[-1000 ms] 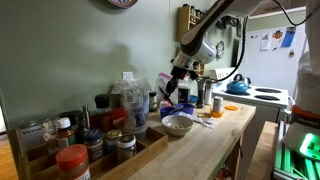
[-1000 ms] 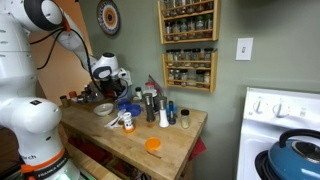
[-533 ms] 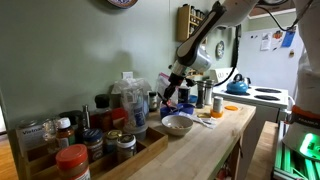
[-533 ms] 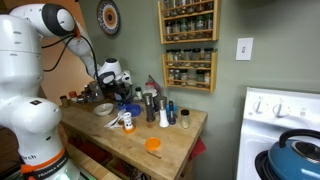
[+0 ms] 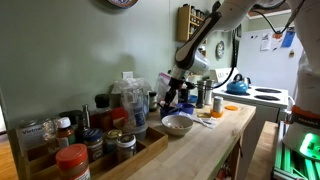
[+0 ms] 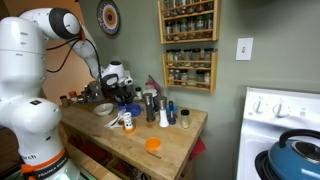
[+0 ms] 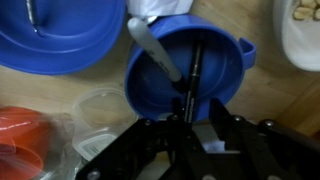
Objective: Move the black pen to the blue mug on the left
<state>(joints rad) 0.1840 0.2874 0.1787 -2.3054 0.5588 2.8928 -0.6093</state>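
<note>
In the wrist view a blue mug point(image 7: 190, 62) stands right below my gripper point(image 7: 195, 125). A black pen point(image 7: 194, 70) stands in the mug, and its upper end sits between my fingers, which are opening. A grey-white marker pen point(image 7: 152, 48) also leans in the mug. In both exterior views the gripper point(image 5: 172, 94) point(image 6: 121, 92) hangs low over the cluttered back of the wooden counter. There the mug shows only as a blue patch point(image 6: 128, 105) under the gripper.
A large blue bowl point(image 7: 60, 38), an orange lid point(image 7: 25, 135) and a clear tub point(image 7: 97, 106) crowd the mug. A white bowl point(image 5: 177, 124), spice jars point(image 5: 70, 130), bottles point(image 6: 165, 112) and an orange lid point(image 6: 152, 145) stand on the counter. A stove point(image 5: 262, 97) is beyond.
The arm has lowered and shifted slightly, so the gripper with the pen is now down at the blue mug.
</note>
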